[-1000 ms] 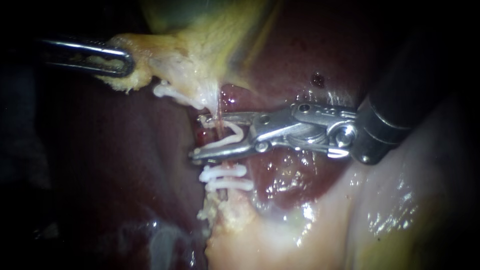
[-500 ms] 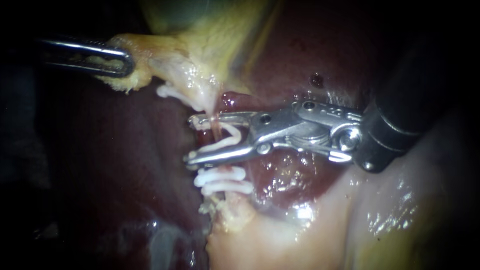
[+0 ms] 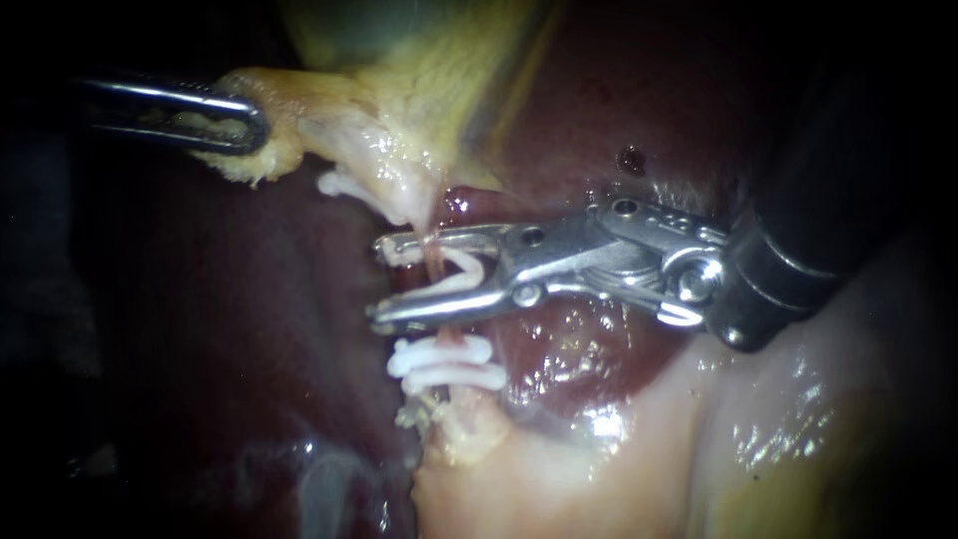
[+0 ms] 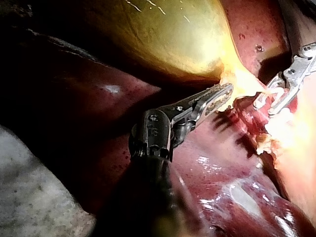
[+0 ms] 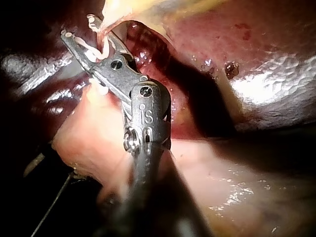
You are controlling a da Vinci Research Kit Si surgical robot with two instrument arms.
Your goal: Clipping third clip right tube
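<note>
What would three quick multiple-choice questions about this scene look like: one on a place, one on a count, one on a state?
1. Where is the white plastic clip, still spread apart, that the silver right instrument holds between its jaws?
A. Flat on dark red liver
B. Astride the thin pink tube
C. Lying loose on pale tissue

2. How many shut white clips sit on that tube just below those jaws?
A. One
B. Five
C. Two

3. How do the jaws of the slender dark left instrument stand?
A. Shut on pale yellow tissue
B. Wide open, empty
C. Shut on a metal needle

Answers: 1 B, the tube runs between the clip's two arms; 2 C, two white bars lie stacked across the tube; 3 A, tissue is pinched between both jaws.
</note>
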